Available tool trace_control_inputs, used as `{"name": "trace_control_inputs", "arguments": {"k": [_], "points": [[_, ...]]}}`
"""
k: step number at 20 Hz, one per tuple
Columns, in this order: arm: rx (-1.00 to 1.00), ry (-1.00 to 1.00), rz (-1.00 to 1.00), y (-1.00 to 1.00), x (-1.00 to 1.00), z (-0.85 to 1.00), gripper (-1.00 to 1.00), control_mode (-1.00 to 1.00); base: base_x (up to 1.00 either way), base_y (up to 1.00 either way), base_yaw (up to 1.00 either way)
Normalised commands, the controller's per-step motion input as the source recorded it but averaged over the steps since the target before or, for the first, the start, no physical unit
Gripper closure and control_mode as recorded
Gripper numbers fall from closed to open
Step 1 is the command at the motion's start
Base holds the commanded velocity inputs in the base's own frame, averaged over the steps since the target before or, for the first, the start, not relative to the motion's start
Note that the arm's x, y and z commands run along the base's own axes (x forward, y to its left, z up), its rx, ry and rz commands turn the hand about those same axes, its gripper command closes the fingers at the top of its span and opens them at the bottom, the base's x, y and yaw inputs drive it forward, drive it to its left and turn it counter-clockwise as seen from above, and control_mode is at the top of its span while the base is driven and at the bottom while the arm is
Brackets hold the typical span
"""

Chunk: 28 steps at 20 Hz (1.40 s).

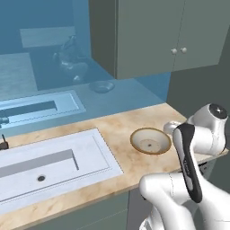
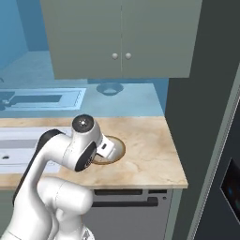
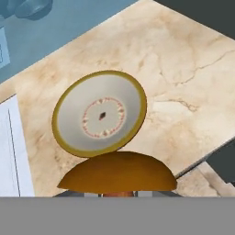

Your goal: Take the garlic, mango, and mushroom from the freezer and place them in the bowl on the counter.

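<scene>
Matt marble-patterned counter; smooth bowl with glossy tan rim.

sink: white, set left | wall cupboards: grey-green, 2 round knobs

Counter: beige slab with a brown-veined marble pattern. Sink: white, with a grey recessed basin and a dark drain. Bowl: tan-brown rim, pale beige-grey inside, a ring of reddish marks around a small dark diamond at the centre. Rounded item at the bottom of the hand view: orange-brown, darker toward its lower edge. Cupboards: grey-green, with small white round knobs. Wall: glossy blue, carrying dim bluish reflections. Arm: white shells with black joints. Freezer: dark blue-grey.
</scene>
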Motion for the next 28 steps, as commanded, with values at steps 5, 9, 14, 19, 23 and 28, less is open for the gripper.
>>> {"name": "trace_control_inputs", "arguments": {"k": [5, 9, 14, 19, 23, 28], "points": [[0.00, 0.00, 0.00, 0.07, 0.48, -0.01, 1.00, -1.00, 0.00, 0.00, 0.00], [0.00, 0.03, 0.00, 0.02, 0.35, -0.23, 1.00, -1.00, 0.00, 0.00, 0.00], [0.00, 0.08, 0.00, 0.04, 0.32, -0.32, 1.00, -1.00, 0.00, 0.00, 0.00], [0.00, 0.07, 0.00, 0.09, 0.07, -0.25, 1.00, -1.00, 0.00, 0.00, 0.00], [0.00, 0.04, 0.00, 0.05, 0.03, -0.18, 1.00, -1.00, 0.00, 0.00, 0.00], [0.00, 0.03, 0.00, 0.09, 0.00, -0.19, 1.00, -1.00, 0.00, 0.00, 0.00]]}}
